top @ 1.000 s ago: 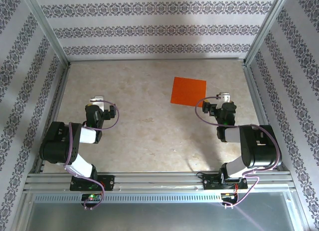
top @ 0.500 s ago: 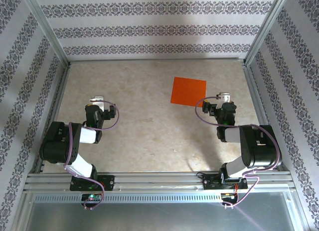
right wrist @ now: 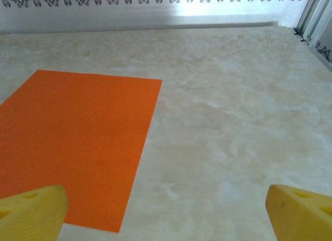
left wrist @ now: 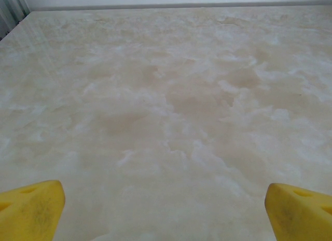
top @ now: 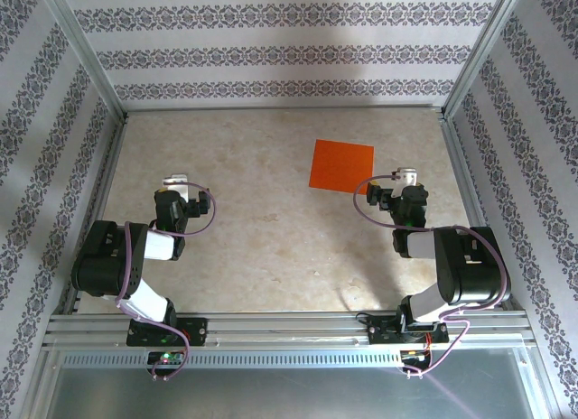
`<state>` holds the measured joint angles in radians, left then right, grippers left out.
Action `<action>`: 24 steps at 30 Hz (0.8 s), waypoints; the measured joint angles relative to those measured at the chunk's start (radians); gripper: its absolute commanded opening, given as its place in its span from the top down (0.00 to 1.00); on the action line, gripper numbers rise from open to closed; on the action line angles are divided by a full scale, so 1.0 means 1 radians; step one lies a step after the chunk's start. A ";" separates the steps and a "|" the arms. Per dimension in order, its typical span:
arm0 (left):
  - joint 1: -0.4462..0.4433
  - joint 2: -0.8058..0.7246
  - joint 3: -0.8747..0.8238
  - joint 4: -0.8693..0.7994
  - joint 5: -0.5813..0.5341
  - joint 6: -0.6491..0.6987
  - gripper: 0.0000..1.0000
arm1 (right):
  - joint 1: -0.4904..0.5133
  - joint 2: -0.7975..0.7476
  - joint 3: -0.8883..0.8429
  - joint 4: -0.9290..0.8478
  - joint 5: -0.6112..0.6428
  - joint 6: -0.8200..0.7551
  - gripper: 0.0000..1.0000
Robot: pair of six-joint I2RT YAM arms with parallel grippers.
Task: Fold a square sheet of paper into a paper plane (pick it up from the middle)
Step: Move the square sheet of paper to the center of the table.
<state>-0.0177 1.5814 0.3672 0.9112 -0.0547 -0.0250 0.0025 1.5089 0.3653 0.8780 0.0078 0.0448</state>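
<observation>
Two sets of jaws stand wide and empty: left gripper (left wrist: 166,215), right gripper (right wrist: 166,215).
We see the square sheet of paper (right wrist: 78,142) flat on the table (top: 253,238), just far-left of the right gripper's jaws.

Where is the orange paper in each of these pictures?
Top view: orange paper right of centre, on the far half of the table.
Right wrist view: orange paper lower left, ahead of the right tool.
Left wrist view: marbled table ahead of the left tool.
Shared landmark: the marbled table.
</observation>
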 measured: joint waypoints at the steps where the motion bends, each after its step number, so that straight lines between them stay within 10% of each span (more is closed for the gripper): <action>1: 0.000 -0.006 0.000 -0.004 -0.002 0.000 0.01 | 0.004 -0.014 0.005 -0.024 0.006 -0.001 0.02; 13: 0.000 -0.318 0.233 -0.439 -0.129 -0.170 0.01 | 0.059 -0.186 0.453 -0.674 0.014 0.291 0.02; 24: 0.000 -0.278 0.349 -0.711 0.176 -0.439 0.00 | 0.105 0.208 0.689 -0.886 -0.257 0.584 0.07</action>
<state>-0.0174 1.3029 0.7162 0.2005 0.1211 -0.4644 0.1078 1.7172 1.0542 -0.0082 -0.2497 0.6292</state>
